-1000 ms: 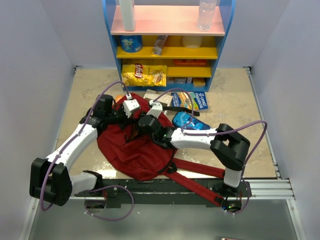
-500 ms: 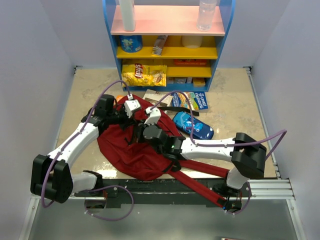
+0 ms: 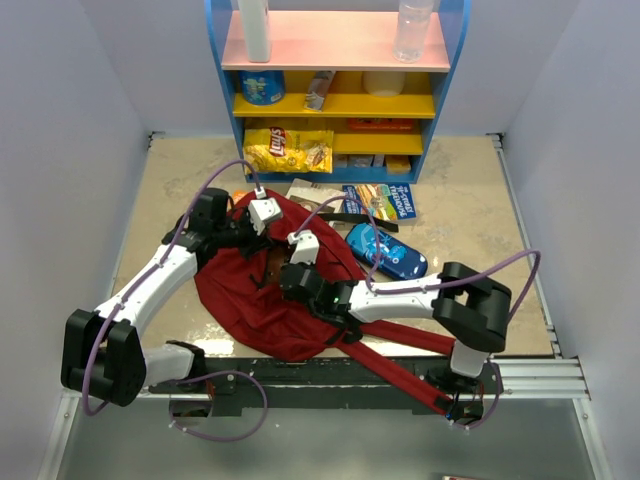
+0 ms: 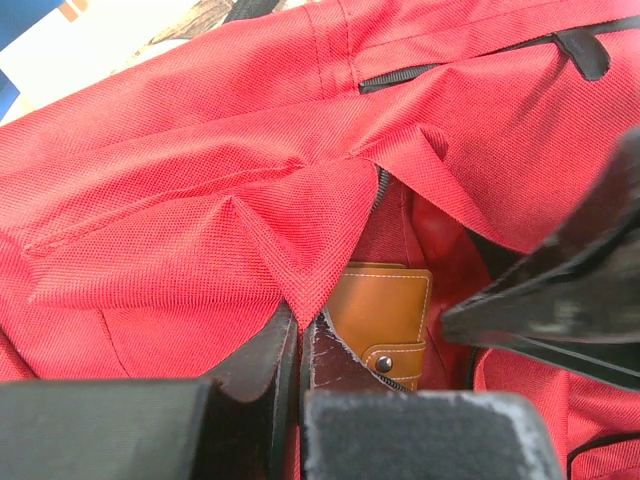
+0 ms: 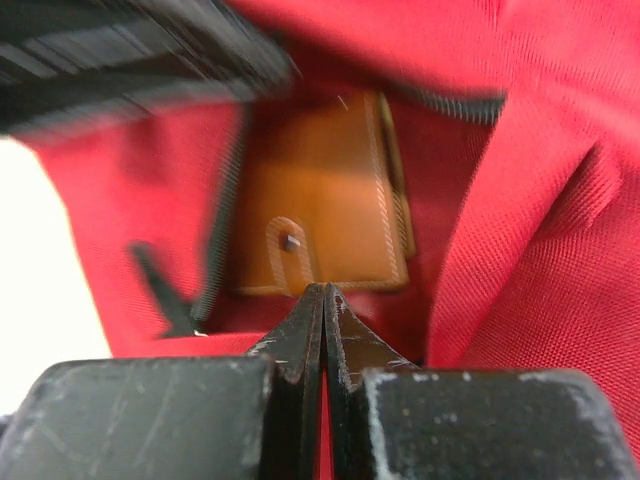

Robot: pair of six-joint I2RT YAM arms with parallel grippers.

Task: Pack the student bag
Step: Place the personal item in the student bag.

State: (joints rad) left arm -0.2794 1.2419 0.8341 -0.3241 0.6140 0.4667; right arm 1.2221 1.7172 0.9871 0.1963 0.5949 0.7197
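Beige tabletop [image 3: 460,190]: the student bag [image 3: 250,300] lies near-centre between the arms, a tan snap-fastened wallet [image 4: 385,305] inside its opening. Left gripper [image 4: 300,335] pinches the bag's red opening edge; right gripper [image 5: 323,300] is fully closed, empty, just before the wallet. Far shelf [image 3: 340,105]: yellow Lay's bag [image 3: 290,150].

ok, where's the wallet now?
The wallet sits inside the open pocket of the bag, left of centre in the top view, just ahead of the shut right gripper.
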